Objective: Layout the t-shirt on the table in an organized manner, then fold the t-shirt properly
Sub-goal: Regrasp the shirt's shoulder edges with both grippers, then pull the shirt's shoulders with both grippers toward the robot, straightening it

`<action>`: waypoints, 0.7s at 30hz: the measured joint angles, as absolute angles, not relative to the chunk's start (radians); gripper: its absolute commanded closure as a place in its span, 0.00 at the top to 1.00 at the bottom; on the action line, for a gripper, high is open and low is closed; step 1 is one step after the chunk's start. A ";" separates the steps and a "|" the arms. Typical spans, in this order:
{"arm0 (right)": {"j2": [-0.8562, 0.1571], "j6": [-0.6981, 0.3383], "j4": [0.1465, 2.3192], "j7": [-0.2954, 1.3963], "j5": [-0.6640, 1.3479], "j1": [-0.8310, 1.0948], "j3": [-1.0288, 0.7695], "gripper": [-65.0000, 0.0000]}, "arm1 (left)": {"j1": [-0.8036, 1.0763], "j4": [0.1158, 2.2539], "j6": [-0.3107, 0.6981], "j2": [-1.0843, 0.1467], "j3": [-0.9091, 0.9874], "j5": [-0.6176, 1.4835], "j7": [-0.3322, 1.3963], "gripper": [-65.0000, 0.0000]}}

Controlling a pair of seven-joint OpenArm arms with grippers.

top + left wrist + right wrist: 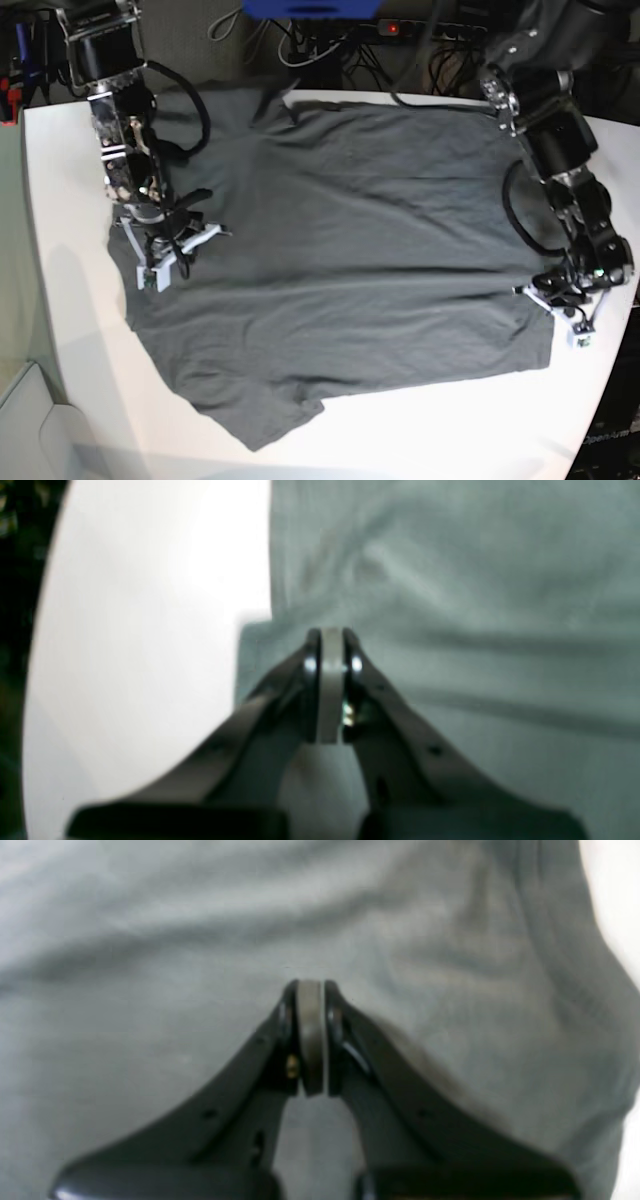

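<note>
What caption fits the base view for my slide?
Dark grey t-shirt spread on white table, both grippers shut at its side edges.

T-shirt (350,260): dark grey, short-sleeved, spread nearly flat over the table (60,230), long shallow wrinkles across the body. One sleeve points toward the near table edge (lower left in base view). Cloth covers most of the surface. Table: white, matte, bare along the left side and the near edge.
</note>
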State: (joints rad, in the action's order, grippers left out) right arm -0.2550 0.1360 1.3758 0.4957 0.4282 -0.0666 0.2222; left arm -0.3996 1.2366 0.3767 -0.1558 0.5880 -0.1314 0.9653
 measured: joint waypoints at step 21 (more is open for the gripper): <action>-0.263 0.136 1.437 0.412 0.418 0.076 0.210 0.00 | -0.220 1.239 0.377 -0.114 0.588 -0.131 0.906 0.01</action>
